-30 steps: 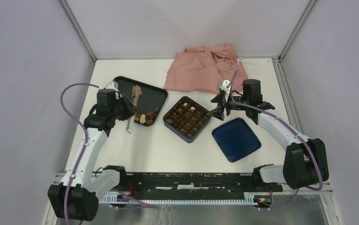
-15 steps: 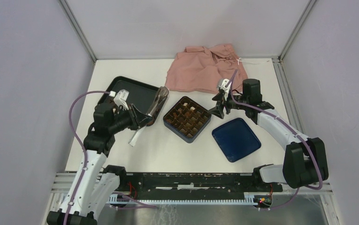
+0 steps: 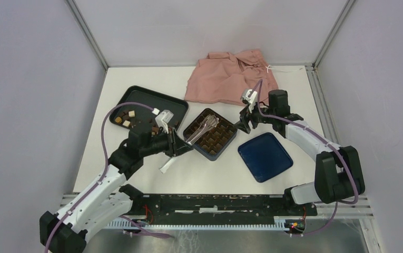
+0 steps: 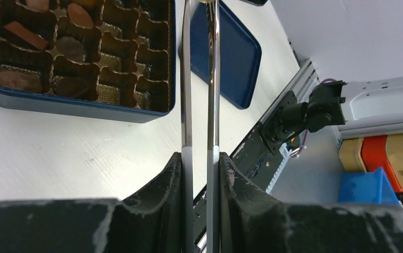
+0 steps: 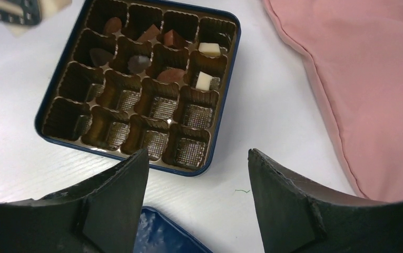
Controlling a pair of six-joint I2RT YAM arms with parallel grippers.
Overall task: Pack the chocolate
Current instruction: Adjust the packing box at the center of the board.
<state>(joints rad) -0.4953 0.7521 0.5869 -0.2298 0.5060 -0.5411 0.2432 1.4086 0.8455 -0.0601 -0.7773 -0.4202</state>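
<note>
My left arm has swung away from the black rectangular tray and now reaches over the dark blue square box with a gridded insert. My left gripper is clamped on slim metal tongs, whose tips extend above the box; I cannot tell whether they carry anything. My right gripper hangs with its jaws spread wide, holding nothing, just beside the box. Small brown and cream chocolate pieces sit in several box compartments, and a few more lie in the tray. A dark blue lid rests on the white desk near the box.
</note>
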